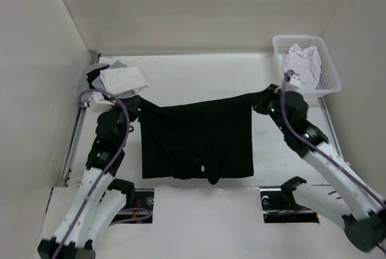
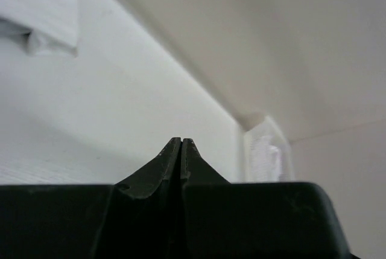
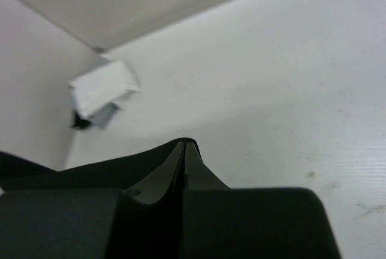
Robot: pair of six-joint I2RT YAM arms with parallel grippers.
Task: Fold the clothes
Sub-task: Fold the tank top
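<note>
Top external view: the left arm point(image 1: 99, 168) rises from its base at the near left edge and reaches toward the far side, its wrist bent inward to the right. The right arm point(image 1: 325, 156) rises from the near right and reaches far and leftward. The clothes point(image 1: 196, 141), a black garment, occupy the middle of the tabletop point(image 1: 193, 75), with the far edge drawn out between both arms. The left end effector point(image 1: 135, 103) is clamped on the far left corner, and the right end effector point(image 1: 260, 101) is clamped on the far right corner. A pile of garments point(image 1: 120, 79) lies at the far left. A white basket point(image 1: 330, 81) at the far right contains a white cloth point(image 1: 303, 63).

Left wrist view: the fingertips point(image 2: 175, 153) are pressed fully together. The pinched fabric cannot be distinguished from the dark fingers here. The pile shows at upper left, the basket to the right.

Right wrist view: the fingertips point(image 3: 188, 153) are pressed fully together, and black fabric runs leftward from them. The pile lies beyond, at the left.
</note>
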